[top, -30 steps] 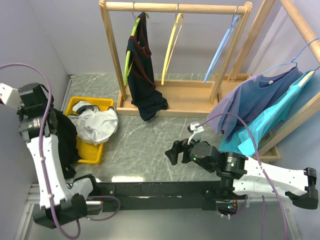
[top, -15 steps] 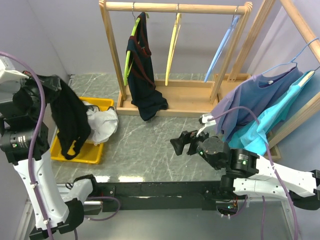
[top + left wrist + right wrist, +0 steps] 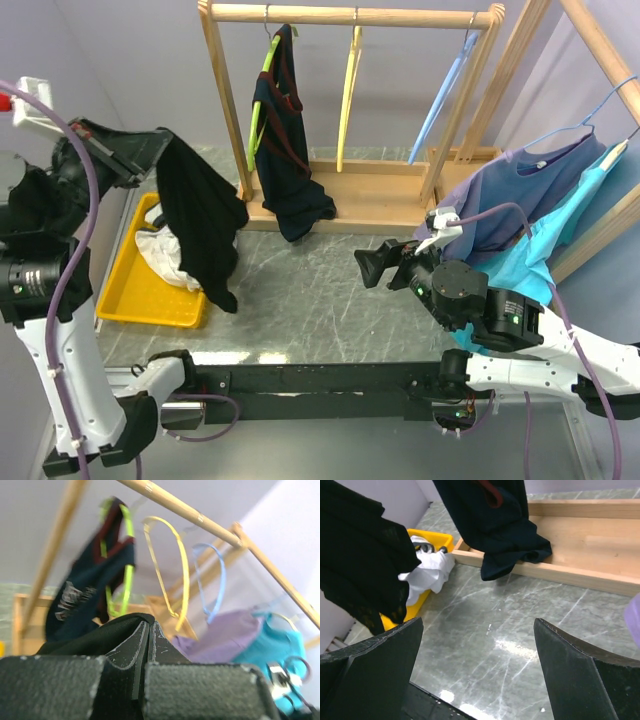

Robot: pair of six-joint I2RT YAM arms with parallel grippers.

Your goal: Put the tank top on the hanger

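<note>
We have the left gripper point(image 3: 150, 148) clamped on the tank top point(image 3: 200, 225), held high. The black fabric hangs free over the yellow bin point(image 3: 135, 300) and white cloth point(image 3: 160, 255). Our right gripper point(image 3: 378, 268) gapes wide above the table point(image 3: 300, 290) — holding nothing. The hanger point(image 3: 347, 90) hangs on the wooden rail point(image 3: 350, 14), well apart from the top.
</note>
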